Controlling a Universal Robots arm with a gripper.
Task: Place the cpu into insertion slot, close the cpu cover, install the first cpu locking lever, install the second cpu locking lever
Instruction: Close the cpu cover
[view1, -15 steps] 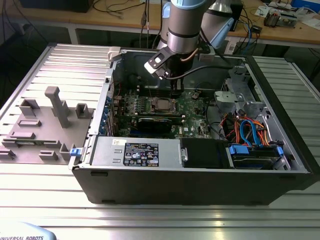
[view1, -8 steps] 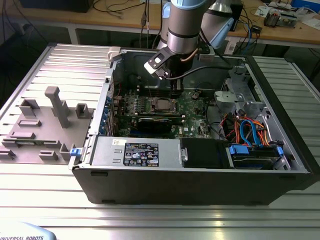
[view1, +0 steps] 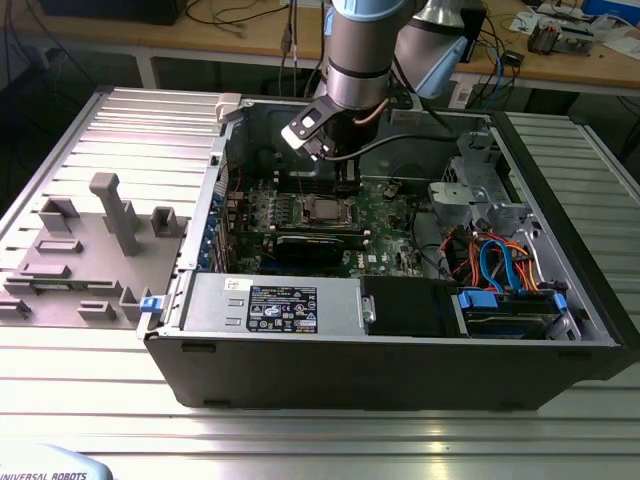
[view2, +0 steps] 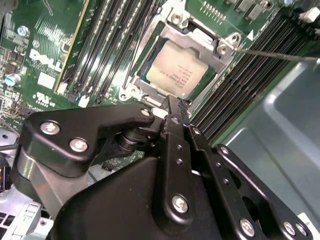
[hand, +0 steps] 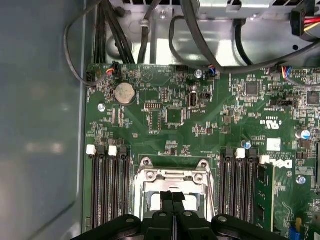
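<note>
The cpu (view2: 176, 70) lies flat in the insertion slot (view2: 131, 86) on the green board, its dull silver top showing. The cpu cover (view2: 202, 36) is down over it, framing the chip with its square window. A thin locking lever (view2: 272, 54) sticks out sideways from one corner of the socket, and another thin lever (view2: 144, 35) runs along the opposite side. My gripper (hand: 172, 196) is shut, with nothing between its black fingertips, and hangs just over the socket's edge and the cover (hand: 172, 176). In the exterior view the gripper (view1: 346, 186) reaches down inside the case just behind the cpu (view1: 323, 208).
Long black memory slots (hand: 109, 190) flank the socket on both sides. A long black card (view1: 318, 243) lies in front of it, then the power supply (view1: 270, 305). Cable bundles (view1: 490, 262) and drive bays sit at the exterior view's right, case walls around, and a grey fixture (view1: 95, 250) outside.
</note>
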